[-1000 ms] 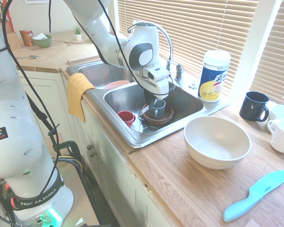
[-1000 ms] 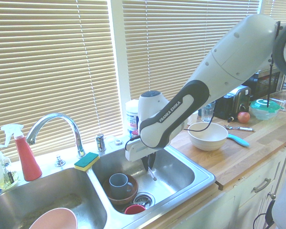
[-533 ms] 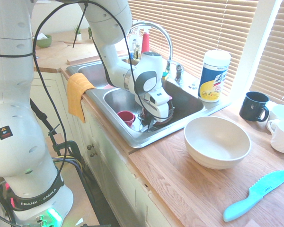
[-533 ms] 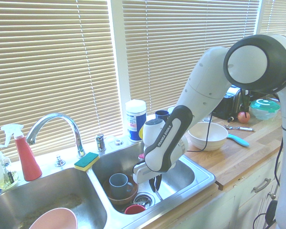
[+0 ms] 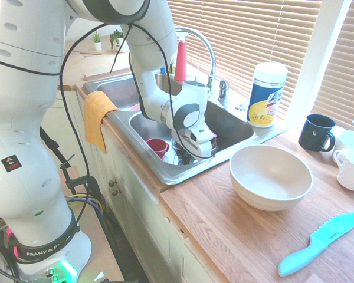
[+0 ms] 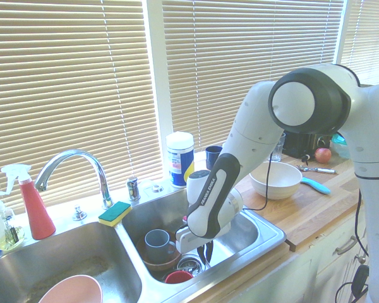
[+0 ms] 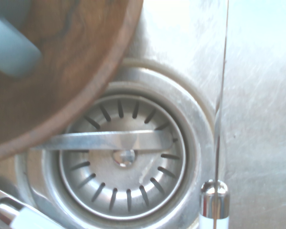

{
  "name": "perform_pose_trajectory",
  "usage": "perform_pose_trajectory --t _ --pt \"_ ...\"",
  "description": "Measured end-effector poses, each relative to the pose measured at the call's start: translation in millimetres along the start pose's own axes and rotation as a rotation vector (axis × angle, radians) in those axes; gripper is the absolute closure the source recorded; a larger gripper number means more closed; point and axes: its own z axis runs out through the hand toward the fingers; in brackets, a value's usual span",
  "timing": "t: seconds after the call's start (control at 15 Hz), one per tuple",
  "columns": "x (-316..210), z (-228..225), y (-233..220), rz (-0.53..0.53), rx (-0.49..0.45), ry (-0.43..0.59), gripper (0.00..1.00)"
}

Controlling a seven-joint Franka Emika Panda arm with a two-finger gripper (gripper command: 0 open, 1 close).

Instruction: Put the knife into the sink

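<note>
The gripper (image 6: 206, 252), pinching the knife (image 7: 218, 143), has sunk deep into the sink (image 6: 265, 231), with the drain (image 7: 123, 155) just below, so release seems near.

The arm has folded down over the sink (image 6: 268, 235) since a second ago: its elbow now bulks high, and the gripper (image 6: 206, 251) has sunk from above the basin to low among the dishes, just beside the grey mug (image 6: 156, 241) and brown bowl (image 6: 159, 260). The knife (image 7: 218, 138), a thin blade edge-on over the drain strainer (image 7: 121, 155), seems to have come down with it, though its tip is hard to make out.
</note>
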Motion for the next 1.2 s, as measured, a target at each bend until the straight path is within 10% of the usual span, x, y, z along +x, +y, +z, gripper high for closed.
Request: perform_pose_trajectory --t 1.2 --pt "4.6 8.7 5.6 0.013 -0.005 0.011 0.0"
